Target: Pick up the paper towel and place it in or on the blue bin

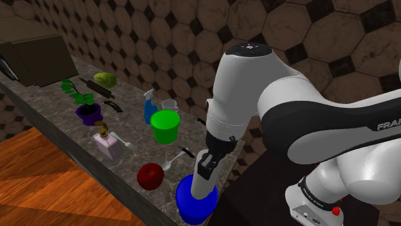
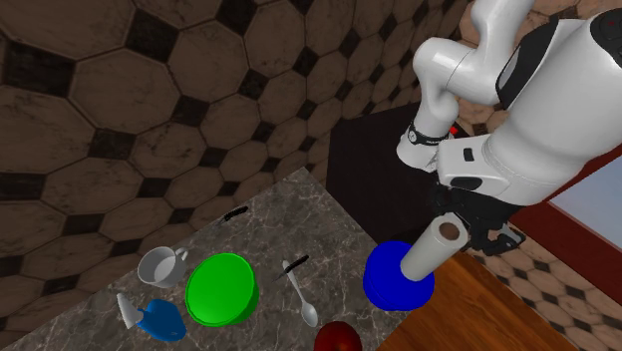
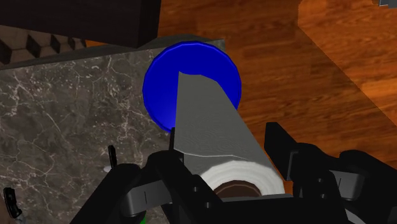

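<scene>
My gripper [image 1: 207, 162] is shut on the paper towel [image 1: 200, 182], a pale grey roll with a brown core, and holds it near its upper end. The roll [image 2: 432, 251] hangs tilted, and its lower end reaches down into the round blue bin [image 1: 193, 207]. That bin [image 2: 392, 280] stands at the corner of the marble counter, close to the stand. In the wrist view the paper towel [image 3: 210, 121] runs out from between the black fingers [image 3: 170, 167] to the blue bin [image 3: 160, 83], hiding part of the bin's rim.
On the counter [image 1: 77, 138] stand a green cup [image 1: 165, 126], a red apple [image 1: 150, 176], a spoon [image 1: 172, 160], a blue spray bottle [image 1: 150, 108], a pink dispenser [image 1: 108, 144] and a purple potted plant [image 1: 87, 106]. Wooden floor [image 1: 38, 186] lies beyond the counter's edge.
</scene>
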Robot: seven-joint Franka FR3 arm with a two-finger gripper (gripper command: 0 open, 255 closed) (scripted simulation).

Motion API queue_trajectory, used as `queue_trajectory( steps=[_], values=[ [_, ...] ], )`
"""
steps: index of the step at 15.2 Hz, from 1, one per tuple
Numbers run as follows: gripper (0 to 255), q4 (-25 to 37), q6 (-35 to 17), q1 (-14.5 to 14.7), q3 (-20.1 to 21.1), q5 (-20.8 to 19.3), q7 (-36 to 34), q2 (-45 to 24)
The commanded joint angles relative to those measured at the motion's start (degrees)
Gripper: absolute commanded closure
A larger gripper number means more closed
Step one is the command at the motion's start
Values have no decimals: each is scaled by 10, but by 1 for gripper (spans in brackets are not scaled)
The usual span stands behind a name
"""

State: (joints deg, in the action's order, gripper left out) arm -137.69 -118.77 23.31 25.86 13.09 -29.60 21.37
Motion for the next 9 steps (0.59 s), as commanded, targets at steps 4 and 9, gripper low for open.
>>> queue_trajectory(
  steps=[4, 9],
  values=[
    [255, -26, -44, -1, 7, 0, -1, -18],
    [255, -42, -73, -1, 13, -1, -2, -32]
  ],
)
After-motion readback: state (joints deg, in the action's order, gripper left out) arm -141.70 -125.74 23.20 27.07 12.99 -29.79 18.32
